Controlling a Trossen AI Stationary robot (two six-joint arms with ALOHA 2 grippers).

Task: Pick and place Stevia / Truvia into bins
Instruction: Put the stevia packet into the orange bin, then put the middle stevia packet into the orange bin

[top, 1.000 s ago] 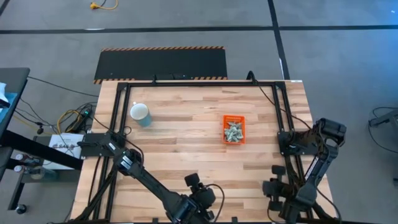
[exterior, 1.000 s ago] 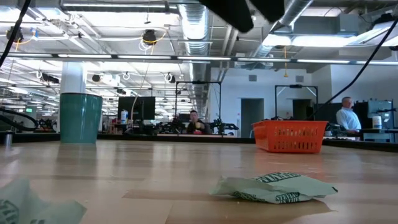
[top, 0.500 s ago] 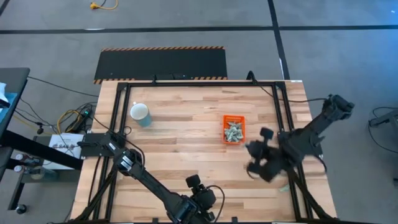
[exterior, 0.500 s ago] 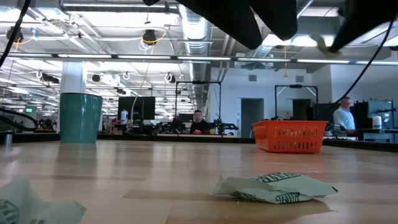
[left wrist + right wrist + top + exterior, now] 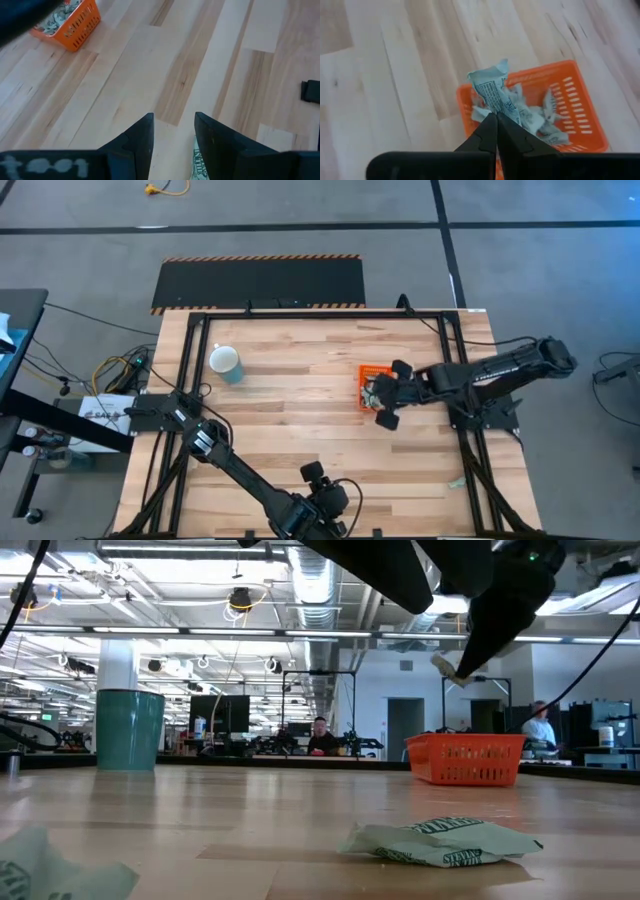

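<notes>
1. A crumpled Stevia packet (image 5: 492, 92) sticks out from my right gripper (image 5: 496, 118), fingers pinched shut on it, above the orange tray (image 5: 582, 107)
2. The packet heap (image 5: 535, 117) there is partly hidden by my fingers
3. Left gripper (image 5: 172, 125), fingers apart, hovers near the table's front edge over a half-hidden loose packet (image 5: 199, 162)

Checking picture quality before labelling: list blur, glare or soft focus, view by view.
High view: evenly lit, no glare. Low view: the near packet is soft and ceiling lights flare. Right wrist view: the table is streaked, but the right gripper and held packet stay crisp. Left wrist view: the tray is slightly soft.
</notes>
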